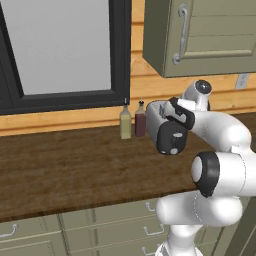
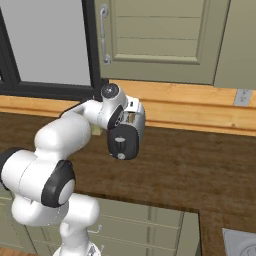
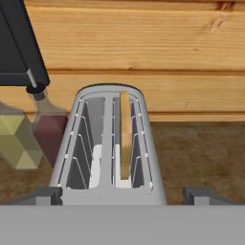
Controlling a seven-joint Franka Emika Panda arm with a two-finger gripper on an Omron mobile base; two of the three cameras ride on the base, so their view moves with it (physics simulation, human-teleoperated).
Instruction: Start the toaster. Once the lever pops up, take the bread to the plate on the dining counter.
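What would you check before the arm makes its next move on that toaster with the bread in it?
1. Bread sits in a toaster slot: ok, standing on edge in the slot that lies right in the hand view.
2. Pincer open: ok, fingertips spread wide at both sides of the toaster.
3. Pincer lined up with the toaster: ok, it looks down into the slots.
4. Lever position, up or down: ok, up, on the toaster's front.
5. Two bottles beside the toaster: ok, standing apart from it, though close.
6. Plate ready on the dining counter: cannot tell.
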